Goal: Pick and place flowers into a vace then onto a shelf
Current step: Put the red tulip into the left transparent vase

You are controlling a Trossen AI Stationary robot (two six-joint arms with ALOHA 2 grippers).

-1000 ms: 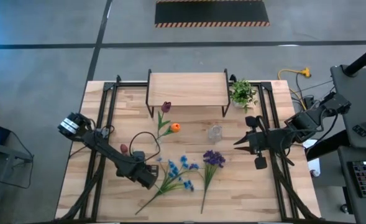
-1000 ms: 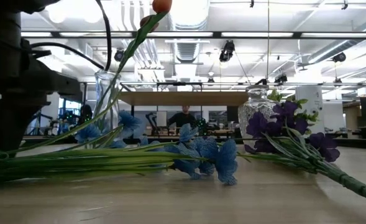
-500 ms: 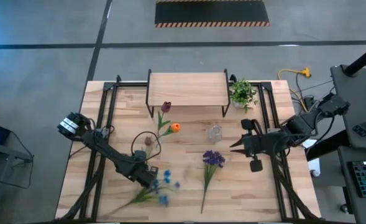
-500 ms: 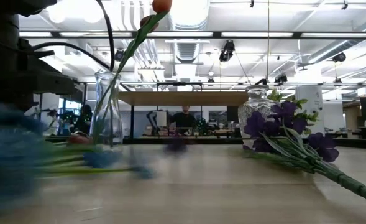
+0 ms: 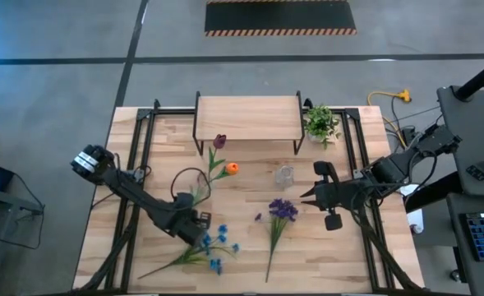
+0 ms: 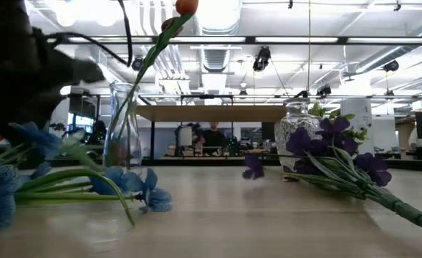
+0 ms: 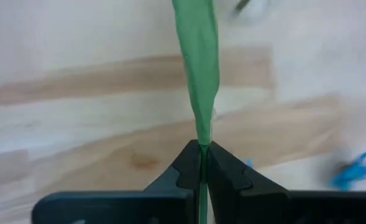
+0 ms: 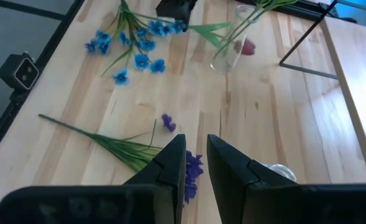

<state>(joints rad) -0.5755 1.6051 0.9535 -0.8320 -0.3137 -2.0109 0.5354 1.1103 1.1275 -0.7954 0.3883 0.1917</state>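
Table (image 5: 250, 267) being viewed from above. Shelf (image 5: 247, 117) being kept at far edge, potted plant (image 5: 320, 122) just beside it. Tall glass vase (image 8: 227, 48) being occupied by orange bud (image 5: 232, 168) and dark red tulip (image 5: 219, 141). Blue spray (image 5: 211, 247) lying at near left; green stem (image 7: 199, 74) of a dark red bud being pinched between fully closed jaws of left gripper (image 5: 195, 231). Purple bunch (image 5: 279, 215) being left flat on table, just ahead of right gripper (image 5: 309, 193); its jaws being held slightly apart, nothing gripped. Loose purple blossom (image 8: 168, 122) lying beside the bunch.
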